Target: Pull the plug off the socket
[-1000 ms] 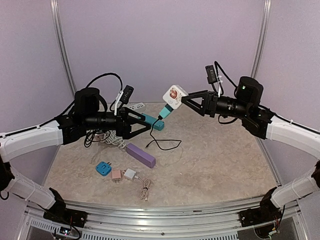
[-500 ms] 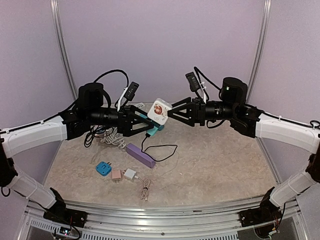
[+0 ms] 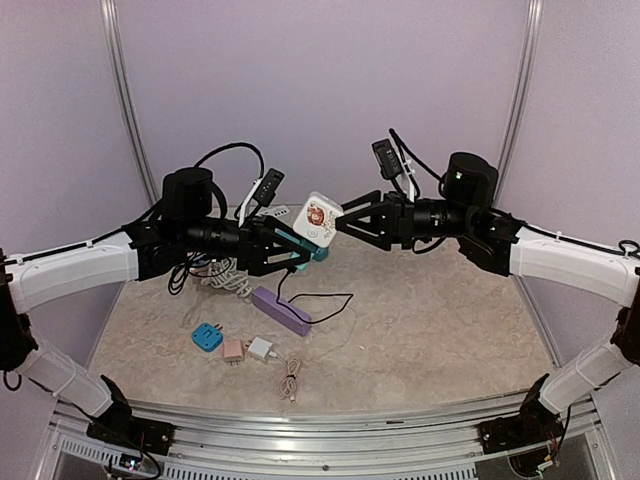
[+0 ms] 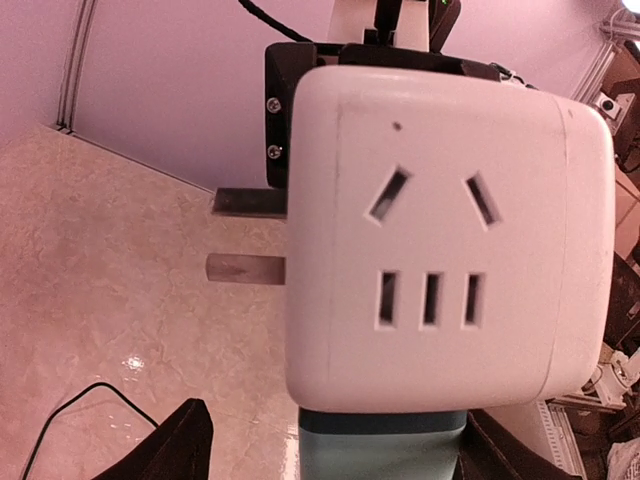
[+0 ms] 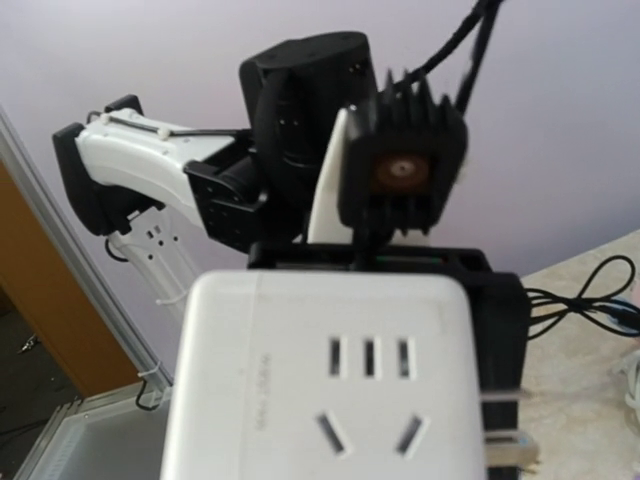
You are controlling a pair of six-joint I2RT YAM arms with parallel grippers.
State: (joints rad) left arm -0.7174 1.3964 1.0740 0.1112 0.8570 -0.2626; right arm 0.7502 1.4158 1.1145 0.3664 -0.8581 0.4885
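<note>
A white cube socket [image 3: 318, 219] hangs in the air between the two arms, and my right gripper [image 3: 346, 222] is shut on its right side. A teal plug [image 3: 306, 260] sits in the cube's lower face, and its black cord [image 3: 322, 298] loops down to the table. My left gripper [image 3: 292, 256] is open around this plug. In the left wrist view the plug [image 4: 385, 445] lies between my fingertips [image 4: 187, 440]; a gap shows at the left one. The socket [image 5: 330, 380] fills the lower middle of the right wrist view and hides that gripper's fingers.
On the table lie a purple block [image 3: 281, 310], a blue adapter [image 3: 207, 336], a pink adapter [image 3: 233, 350], a white adapter [image 3: 260, 348] with a coiled cable [image 3: 290, 380], a cable bundle [image 3: 225, 280] and a white power strip [image 3: 272, 212] at the back.
My right arm carried the socket left and lower, bringing the plug between my left fingers. The left arm rose a little, and its jaws have started narrowing around the plug.
</note>
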